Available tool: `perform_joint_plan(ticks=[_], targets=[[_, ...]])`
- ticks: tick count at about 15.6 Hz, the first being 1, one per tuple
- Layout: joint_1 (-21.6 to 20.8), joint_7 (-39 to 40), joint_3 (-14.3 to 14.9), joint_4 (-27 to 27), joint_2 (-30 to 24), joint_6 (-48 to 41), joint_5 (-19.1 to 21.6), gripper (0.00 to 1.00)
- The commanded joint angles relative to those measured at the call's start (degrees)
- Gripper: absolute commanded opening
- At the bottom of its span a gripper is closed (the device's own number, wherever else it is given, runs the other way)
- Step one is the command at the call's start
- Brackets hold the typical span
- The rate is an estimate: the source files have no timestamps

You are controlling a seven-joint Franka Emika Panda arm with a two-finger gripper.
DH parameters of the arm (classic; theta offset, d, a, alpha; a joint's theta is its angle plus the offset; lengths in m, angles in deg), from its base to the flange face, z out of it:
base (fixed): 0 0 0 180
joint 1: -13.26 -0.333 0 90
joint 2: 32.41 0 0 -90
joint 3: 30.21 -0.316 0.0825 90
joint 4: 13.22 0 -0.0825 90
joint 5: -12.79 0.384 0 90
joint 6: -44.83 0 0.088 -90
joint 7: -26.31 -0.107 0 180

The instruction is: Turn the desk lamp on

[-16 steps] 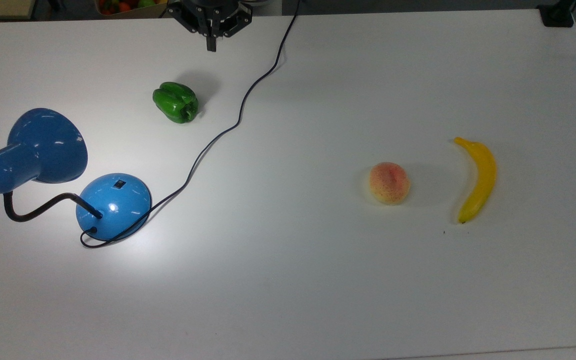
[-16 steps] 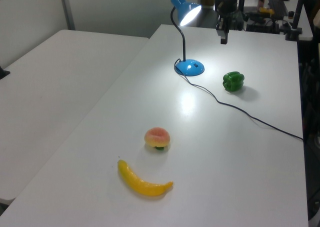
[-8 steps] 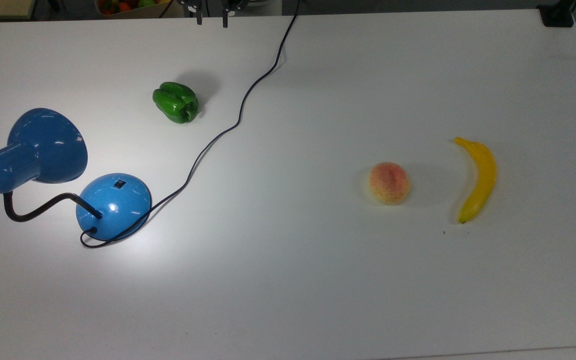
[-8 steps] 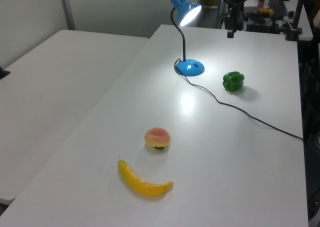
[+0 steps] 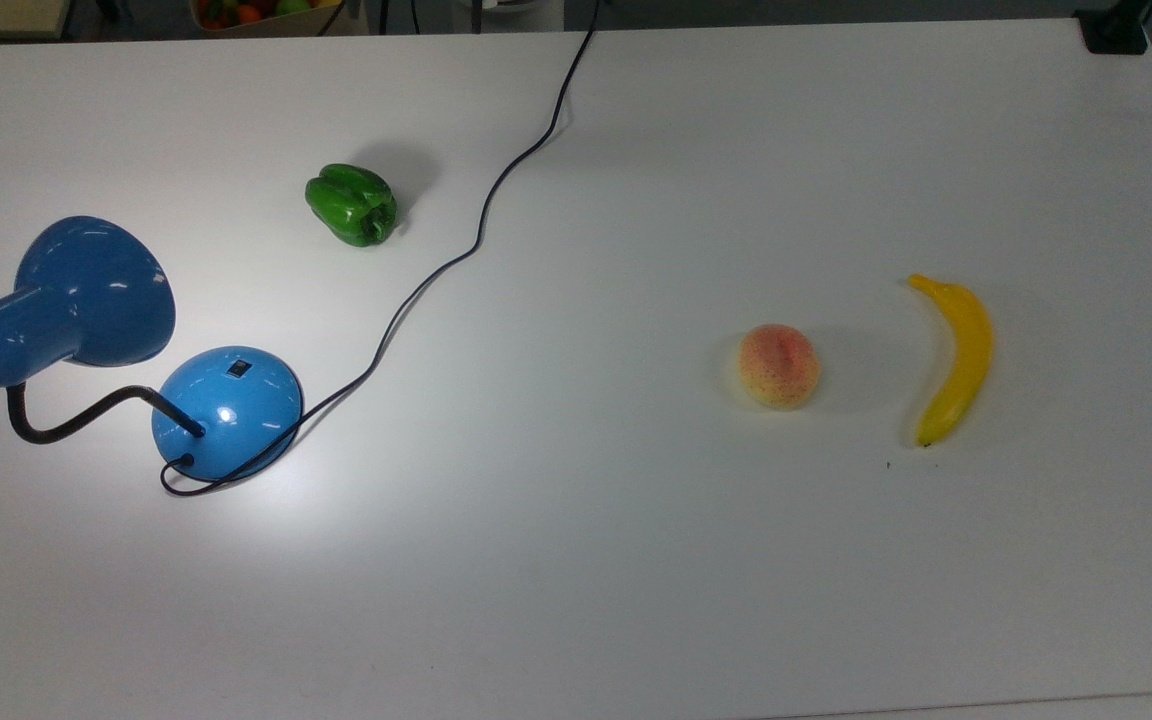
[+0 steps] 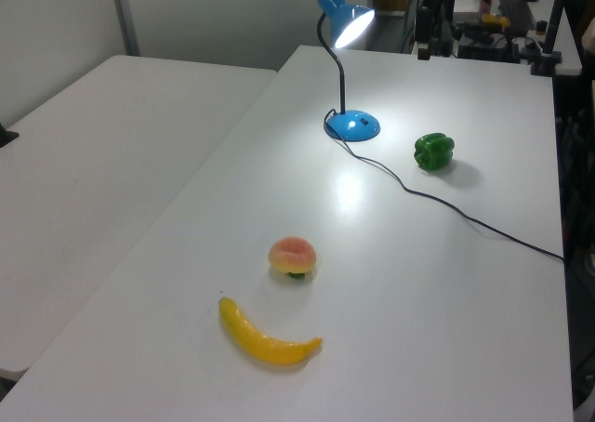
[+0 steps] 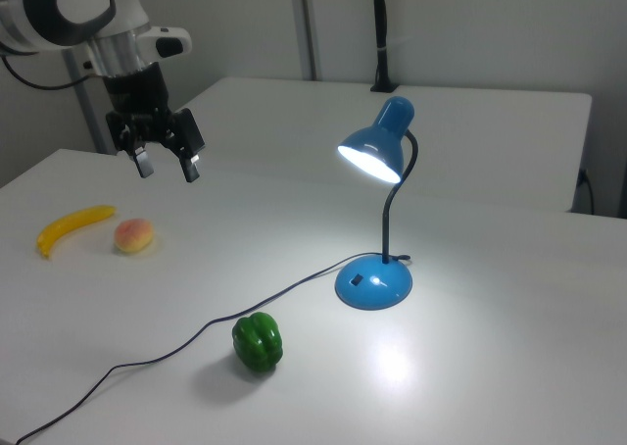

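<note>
Gripper [image 7: 165, 164] upper left of right view, fingers now spread wide, empty, pulled back off table w/ my arm retreating. Desk lamp [image 7: 375, 205] center-right, shade glowing, lit patch below — job looks done imo.
</note>
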Motion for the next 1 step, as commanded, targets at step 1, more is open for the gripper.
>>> perform_joint_plan(ticks=[1], targets=[[-0.8, 0.5, 0.7, -1.4, -0.2, -2.6, 0.0, 1.0]])
